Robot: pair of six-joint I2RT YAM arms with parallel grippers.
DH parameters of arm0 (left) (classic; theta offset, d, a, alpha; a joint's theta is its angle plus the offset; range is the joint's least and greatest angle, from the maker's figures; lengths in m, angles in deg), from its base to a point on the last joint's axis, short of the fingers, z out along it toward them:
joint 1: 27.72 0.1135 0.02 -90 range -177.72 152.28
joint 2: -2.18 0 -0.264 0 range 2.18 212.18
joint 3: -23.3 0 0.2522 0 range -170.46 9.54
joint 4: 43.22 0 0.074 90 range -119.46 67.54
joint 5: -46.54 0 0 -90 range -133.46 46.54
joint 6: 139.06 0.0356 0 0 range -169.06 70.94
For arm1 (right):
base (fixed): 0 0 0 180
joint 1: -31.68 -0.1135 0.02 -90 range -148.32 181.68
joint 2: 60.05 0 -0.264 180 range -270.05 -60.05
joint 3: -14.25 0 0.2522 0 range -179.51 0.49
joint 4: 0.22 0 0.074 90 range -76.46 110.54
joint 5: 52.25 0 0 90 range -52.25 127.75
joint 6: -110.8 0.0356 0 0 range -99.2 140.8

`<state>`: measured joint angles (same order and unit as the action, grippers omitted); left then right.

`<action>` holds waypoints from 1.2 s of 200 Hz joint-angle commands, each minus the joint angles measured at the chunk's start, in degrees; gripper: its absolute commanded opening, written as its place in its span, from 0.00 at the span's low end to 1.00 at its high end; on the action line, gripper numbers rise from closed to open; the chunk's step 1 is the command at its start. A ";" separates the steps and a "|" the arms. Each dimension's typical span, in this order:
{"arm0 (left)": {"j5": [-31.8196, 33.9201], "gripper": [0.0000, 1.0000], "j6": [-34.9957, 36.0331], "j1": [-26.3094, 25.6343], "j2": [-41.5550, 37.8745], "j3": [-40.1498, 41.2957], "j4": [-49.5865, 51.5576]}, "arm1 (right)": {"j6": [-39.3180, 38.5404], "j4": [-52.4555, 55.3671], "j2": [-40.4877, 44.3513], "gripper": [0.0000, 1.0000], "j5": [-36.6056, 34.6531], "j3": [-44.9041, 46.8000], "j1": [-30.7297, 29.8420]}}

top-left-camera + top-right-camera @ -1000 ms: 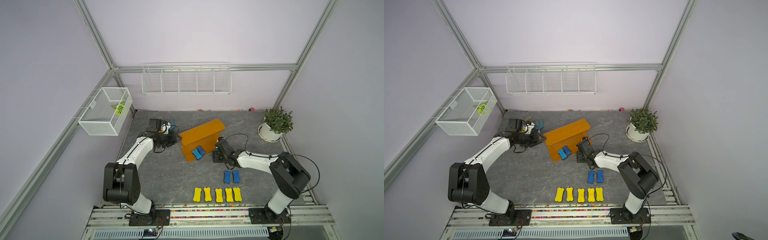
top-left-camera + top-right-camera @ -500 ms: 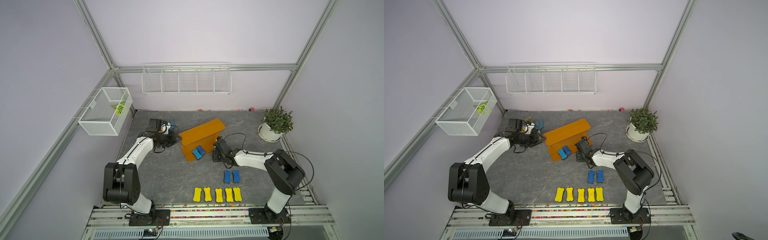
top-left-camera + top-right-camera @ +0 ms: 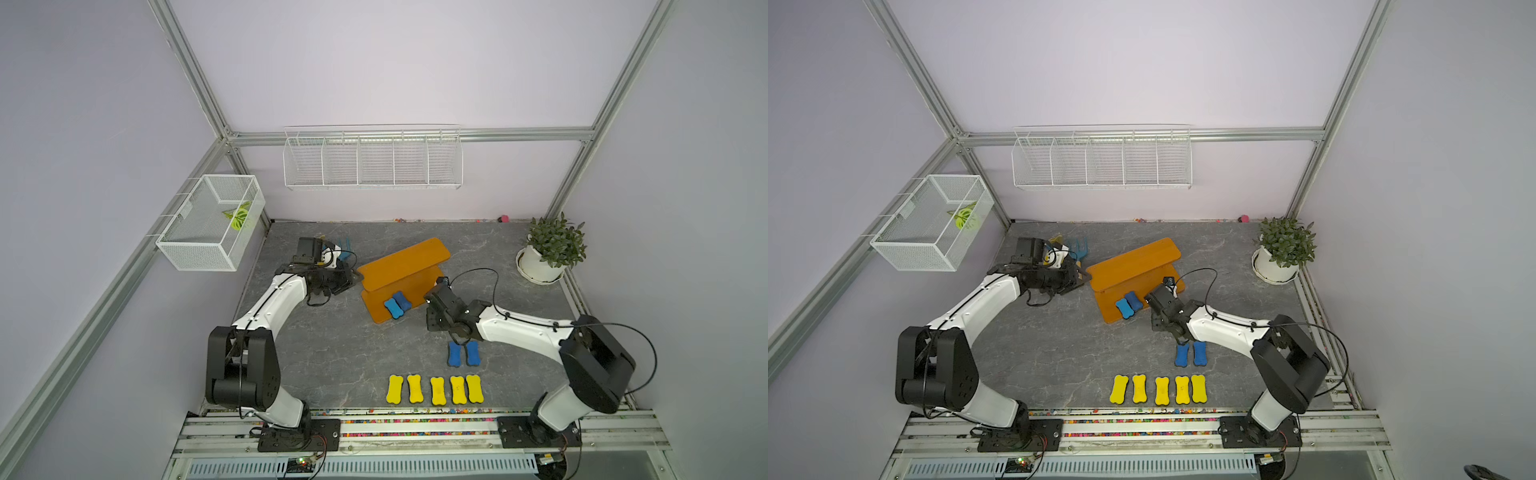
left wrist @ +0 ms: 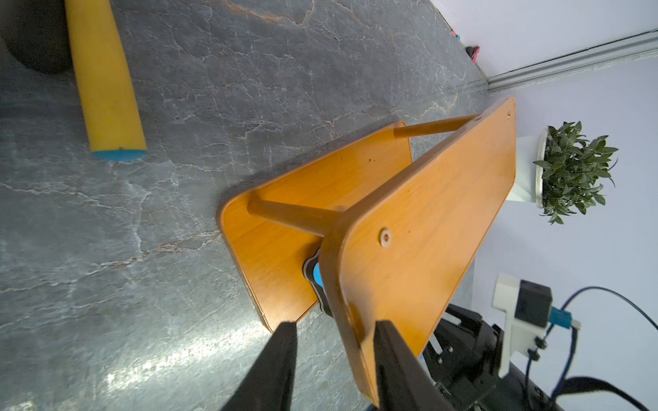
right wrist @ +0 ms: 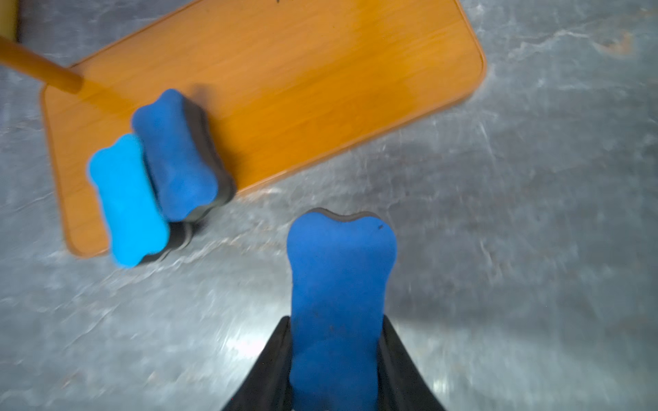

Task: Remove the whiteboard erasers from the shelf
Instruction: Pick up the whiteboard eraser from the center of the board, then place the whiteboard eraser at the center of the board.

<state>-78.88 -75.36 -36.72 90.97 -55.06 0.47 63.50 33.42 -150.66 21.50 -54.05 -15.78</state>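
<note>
- Right end effector [image 5: 336, 320] has clamped onto a blue eraser [image 5: 340, 270], off the shelf [image 5: 285, 89], above the table [image 5: 498, 213].
- Left end effector [image 4: 334, 325] is open beside the shelf's top board.
- Two blue erasers [image 3: 397, 304] sit on its lower board.

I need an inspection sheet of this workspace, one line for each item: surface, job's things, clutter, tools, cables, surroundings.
Surface: grey stone-patterned tabletop, no spill seen.
Job's things: orange shelf stands mid-table; two blue erasers lie on its lower board; another blue pair and five yellow erasers lie on the tabletop in front.
Clutter: yellow handle and blue rake behind the left arm; pink bit at the back wall.
Tools: left tool open beside the shelf's upper board; right tool closed on one blue eraser.
Cables: black cable loops over the right wrist, beside the shelf.
Surroundings: potted plant, long wire basket, side wire basket holding a green leaf.
</note>
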 commanded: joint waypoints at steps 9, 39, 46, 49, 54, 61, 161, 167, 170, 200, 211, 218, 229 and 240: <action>-0.17 0.41 0.37 0.38 -2.03 0.44 0.30 | 8.20 10.26 3.98 0.30 -3.52 0.78 -4.29; -0.35 0.40 0.26 0.32 -2.83 0.70 -0.22 | 12.73 13.82 5.27 0.30 -4.02 1.24 -9.59; -0.33 0.40 0.20 0.25 -2.96 0.78 -0.10 | 13.68 14.34 5.12 0.30 -4.03 1.33 -10.67; -0.29 0.40 0.20 0.21 -3.07 0.83 -0.20 | 13.97 14.47 5.03 0.30 -4.05 1.41 -11.08; -0.28 0.40 0.29 0.21 -3.26 0.88 -0.21 | 14.47 14.70 4.85 0.30 -4.05 1.52 -11.69; -0.26 0.40 0.20 0.21 -3.41 0.96 -0.31 | 15.20 14.91 4.59 0.30 -4.14 1.75 -12.29; -0.74 0.40 -0.02 0.03 -2.93 0.70 -0.57 | 15.57 11.96 1.12 0.32 0.49 4.18 -13.37; -0.73 0.40 -0.02 0.05 -2.92 0.70 -0.57 | 15.57 11.70 1.03 0.32 0.70 4.27 -13.38; -0.71 0.40 0.02 0.04 -2.92 0.70 -0.58 | 15.54 11.66 0.87 0.32 0.87 4.27 -13.36; -0.44 0.40 -0.02 0.03 -2.68 0.61 -0.49 | 15.57 11.32 -0.17 0.33 1.75 4.38 -13.36; -0.35 0.40 0.11 0.03 -2.63 0.53 -0.41 | 15.66 11.02 -0.35 0.33 2.06 4.44 -13.36; -0.24 0.40 0.11 0.09 -2.57 0.53 -0.40 | 15.75 10.89 -0.44 0.33 2.25 4.56 -13.36; -0.24 0.40 0.07 0.04 -2.57 0.53 -0.40 | 15.75 10.83 -0.68 0.33 2.49 4.73 -13.39; -0.15 0.40 0.06 0.04 -2.49 0.44 -0.36 | 15.82 10.95 -0.90 0.33 2.78 4.64 -13.39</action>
<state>-79.30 -75.41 -36.72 88.79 -54.79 0.41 78.47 44.67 -150.53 23.41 -50.38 -28.83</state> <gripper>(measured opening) 0.399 0.348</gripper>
